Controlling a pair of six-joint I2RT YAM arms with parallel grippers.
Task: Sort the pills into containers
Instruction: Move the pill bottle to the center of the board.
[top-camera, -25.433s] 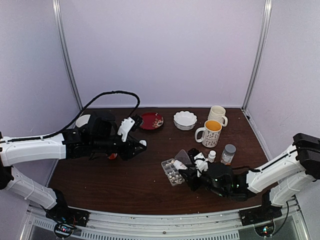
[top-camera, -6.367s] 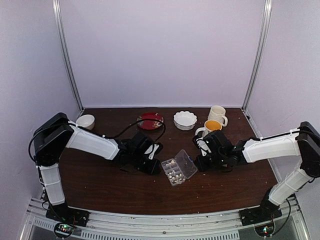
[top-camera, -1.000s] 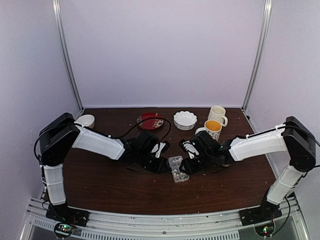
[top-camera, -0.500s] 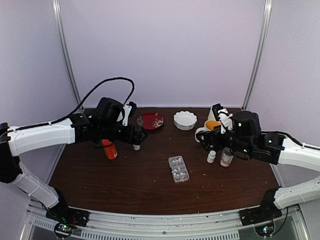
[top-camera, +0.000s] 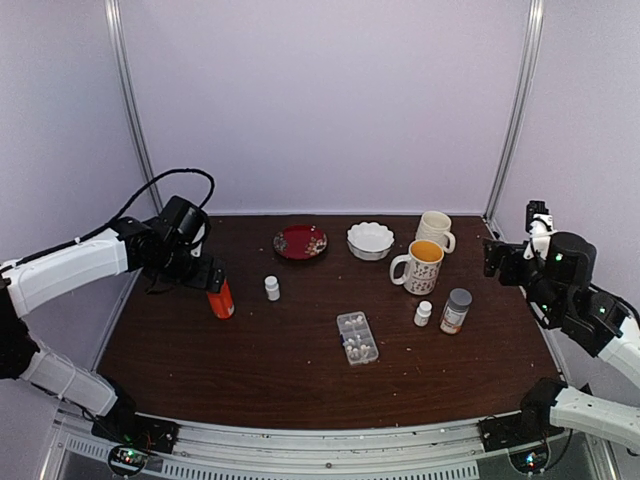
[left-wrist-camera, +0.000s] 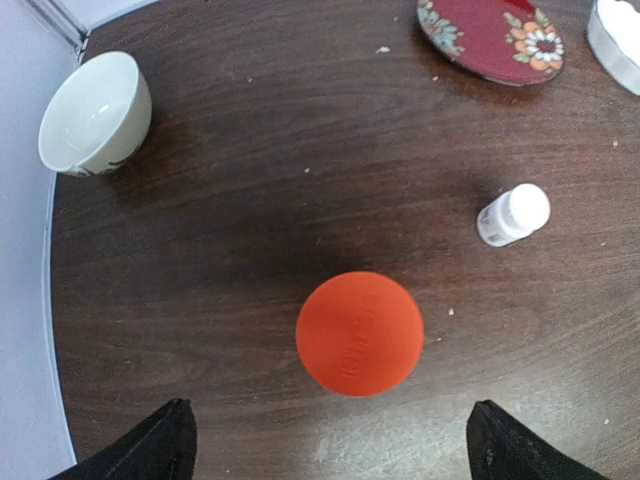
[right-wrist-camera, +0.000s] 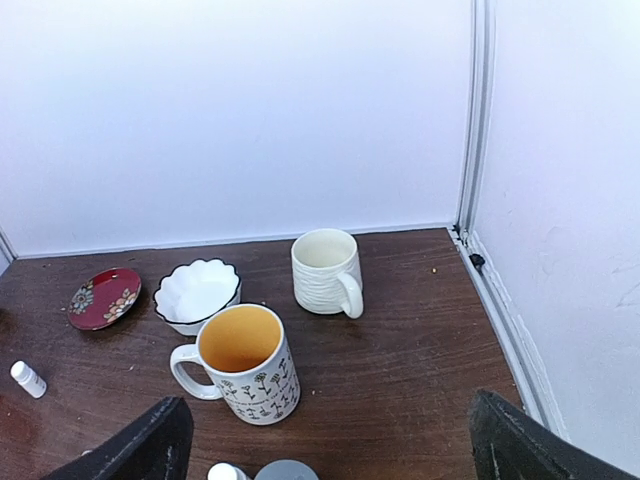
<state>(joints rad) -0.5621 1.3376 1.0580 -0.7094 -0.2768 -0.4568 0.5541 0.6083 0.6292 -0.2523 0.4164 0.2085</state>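
Pills (top-camera: 356, 348) lie in several containers (top-camera: 351, 323) of the clear organizer box (top-camera: 371, 353).

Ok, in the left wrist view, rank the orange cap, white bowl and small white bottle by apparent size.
Largest, tied: orange cap and white bowl, about alike; the cap sits nearer the camera, so unranked.
Smallest: small white bottle.

The left arm (top-camera: 70, 268) and right arm (top-camera: 595, 415) have smooth white shells over their long links, with bulky black housings at the joints. A thin black cable (top-camera: 190, 171) arcs off the left arm at 10 o'clock of the overhead view. 2 black bases (top-camera: 135, 432) carry tiny coloured lights. Each wrist view shows 2 matte black, wedge-shaped fingers (left-wrist-camera: 150, 448) at 7 and 5 o'clock.
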